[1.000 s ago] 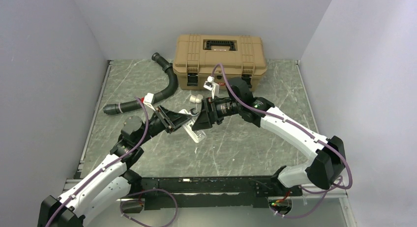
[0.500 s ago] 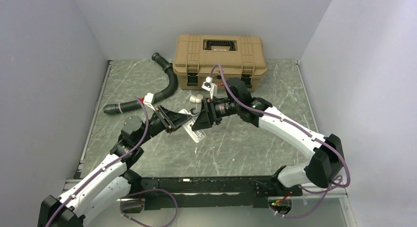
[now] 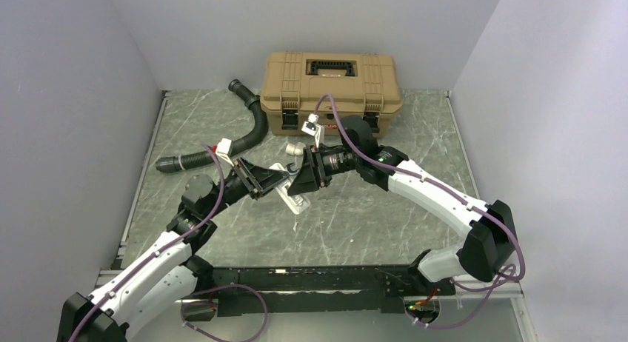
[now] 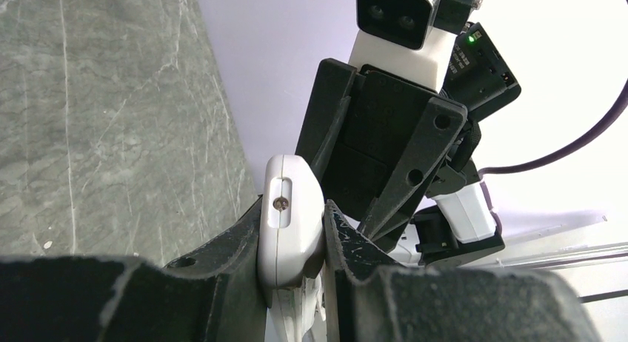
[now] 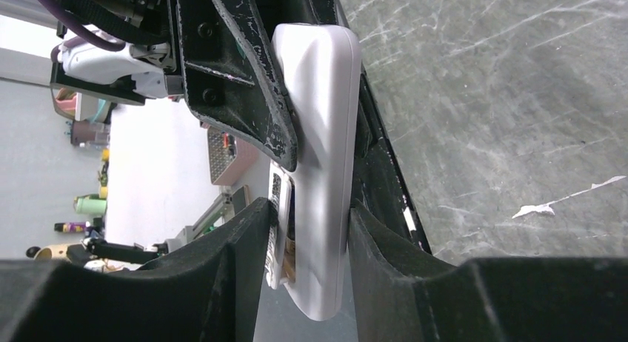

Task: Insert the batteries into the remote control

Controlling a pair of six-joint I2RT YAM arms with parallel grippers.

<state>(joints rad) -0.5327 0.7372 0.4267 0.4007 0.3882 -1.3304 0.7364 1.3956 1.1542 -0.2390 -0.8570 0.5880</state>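
While remote control [image 4: 289, 223] sits betw both | L fingers [image 4: 237, 257] pinch it | R fingers [image 5: 244, 268] pinch it too

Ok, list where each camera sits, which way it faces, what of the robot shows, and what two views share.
Top external: fixed above and behind, looking down on the table and toolbox; left arm and right arm show.
Left wrist: on the left arm, facing the right gripper; its own fingers clamp the remote control.
Right wrist: on the right arm, facing the left gripper; its own fingers flank the remote control.
Shared: both wrist views show the remote control.
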